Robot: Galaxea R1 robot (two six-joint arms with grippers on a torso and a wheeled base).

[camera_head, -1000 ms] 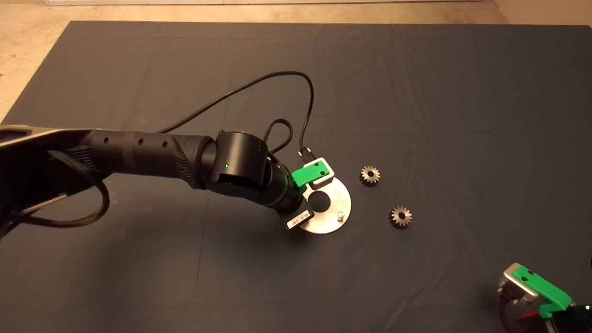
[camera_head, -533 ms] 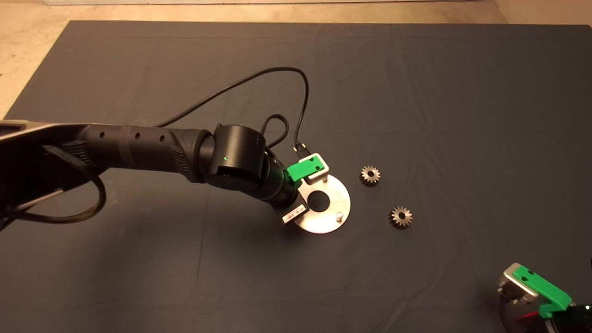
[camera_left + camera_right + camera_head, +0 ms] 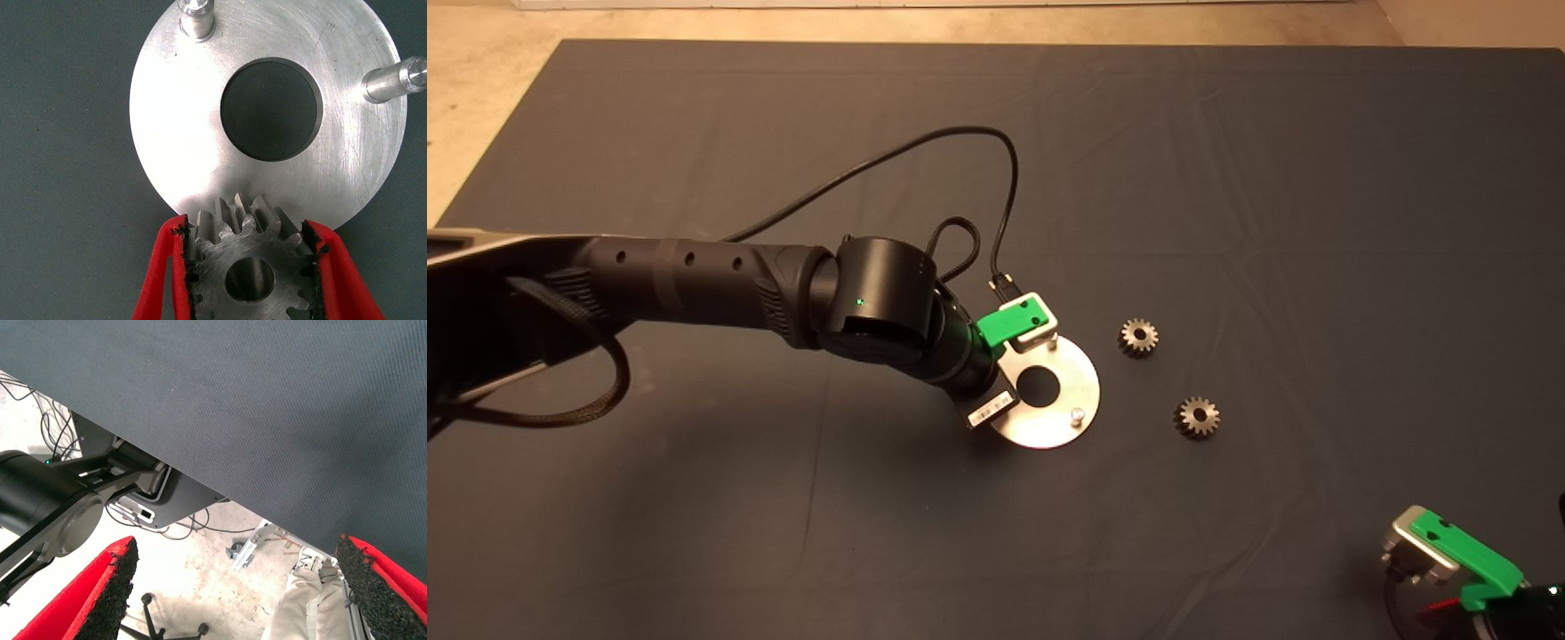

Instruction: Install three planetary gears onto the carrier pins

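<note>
My left gripper (image 3: 999, 369) hangs over the left edge of the shiny silver disc (image 3: 1080, 378). In the left wrist view the gripper (image 3: 247, 233) is shut on a grey planetary gear (image 3: 250, 257), held flat over the disc's (image 3: 180, 133) rim. Two carrier pins (image 3: 197, 17) (image 3: 395, 79) stand bare; they also show in the head view (image 3: 1055, 339) (image 3: 1078, 414). The third pin is hidden under the gear and gripper; I cannot tell if the gear sits on it. Two more gears (image 3: 1138, 337) (image 3: 1198, 416) lie on the mat right of the disc. My right gripper (image 3: 1449, 560) is parked at the lower right, open (image 3: 240, 587).
A black cable (image 3: 925, 160) loops from the left wrist over the mat (image 3: 1227, 178) behind the disc. The right wrist view looks past the mat's edge at the floor, the robot's black base (image 3: 60, 500) and a person's leg (image 3: 300, 607).
My left gripper has shifted slightly left and back with the gear, uncovering the pin at the disc's far edge. The loose gears and right arm have not moved.
</note>
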